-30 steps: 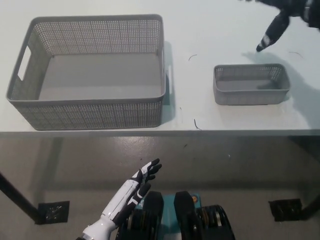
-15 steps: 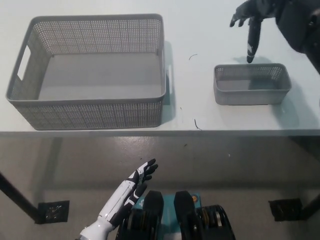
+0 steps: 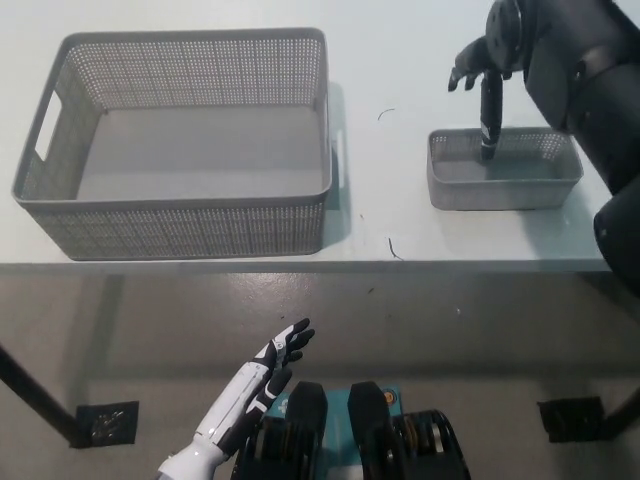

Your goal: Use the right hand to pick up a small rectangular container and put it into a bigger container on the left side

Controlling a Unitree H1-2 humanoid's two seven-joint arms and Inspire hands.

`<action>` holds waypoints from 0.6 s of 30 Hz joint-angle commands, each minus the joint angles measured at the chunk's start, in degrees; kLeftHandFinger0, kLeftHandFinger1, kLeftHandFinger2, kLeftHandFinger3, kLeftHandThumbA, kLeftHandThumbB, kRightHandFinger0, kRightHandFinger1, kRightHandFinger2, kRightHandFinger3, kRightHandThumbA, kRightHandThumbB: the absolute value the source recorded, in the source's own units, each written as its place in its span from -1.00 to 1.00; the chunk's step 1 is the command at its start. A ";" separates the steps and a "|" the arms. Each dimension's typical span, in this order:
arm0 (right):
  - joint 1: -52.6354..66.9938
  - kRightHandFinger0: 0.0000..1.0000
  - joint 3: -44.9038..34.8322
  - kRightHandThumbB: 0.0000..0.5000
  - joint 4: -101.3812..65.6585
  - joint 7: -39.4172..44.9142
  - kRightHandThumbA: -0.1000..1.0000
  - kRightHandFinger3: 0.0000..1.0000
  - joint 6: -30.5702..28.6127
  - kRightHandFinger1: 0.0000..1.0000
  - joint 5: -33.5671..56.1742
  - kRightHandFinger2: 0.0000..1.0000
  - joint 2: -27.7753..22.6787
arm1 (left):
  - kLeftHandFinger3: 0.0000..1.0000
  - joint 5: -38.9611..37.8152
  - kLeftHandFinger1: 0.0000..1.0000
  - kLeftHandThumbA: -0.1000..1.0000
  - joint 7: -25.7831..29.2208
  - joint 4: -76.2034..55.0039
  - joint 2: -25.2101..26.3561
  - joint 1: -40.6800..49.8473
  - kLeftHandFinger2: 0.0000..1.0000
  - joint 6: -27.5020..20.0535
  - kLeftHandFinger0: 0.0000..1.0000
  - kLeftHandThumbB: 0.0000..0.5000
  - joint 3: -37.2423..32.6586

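A small grey perforated rectangular container (image 3: 503, 183) sits on the white table at the right. My black right hand (image 3: 487, 66) hovers over its far wall, open, with fingers spread. One finger points straight down and reaches into the container at its back edge. Nothing is held. A large grey perforated basket (image 3: 180, 215) with cut-out handles stands at the left of the table, with nothing inside. My white left hand (image 3: 262, 375) rests open below the table's front edge, at the lower left.
The white table's front edge (image 3: 320, 264) runs across the middle of the picture. Below it is grey floor with dark table feet (image 3: 105, 423) at the lower left and lower right. Bare tabletop separates the two containers.
My right hand has come in from the upper right corner, moving left and down, and its extended finger now dips into the small container. The left hand has barely shifted.
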 commanded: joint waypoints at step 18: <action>5.49 1.00 -3.52 0.39 1.54 -5.30 1.00 1.00 -2.24 1.00 -2.26 1.00 -2.21 | 1.00 -1.40 1.00 1.00 -0.96 -2.09 0.48 -1.88 1.00 -1.42 1.00 0.43 0.72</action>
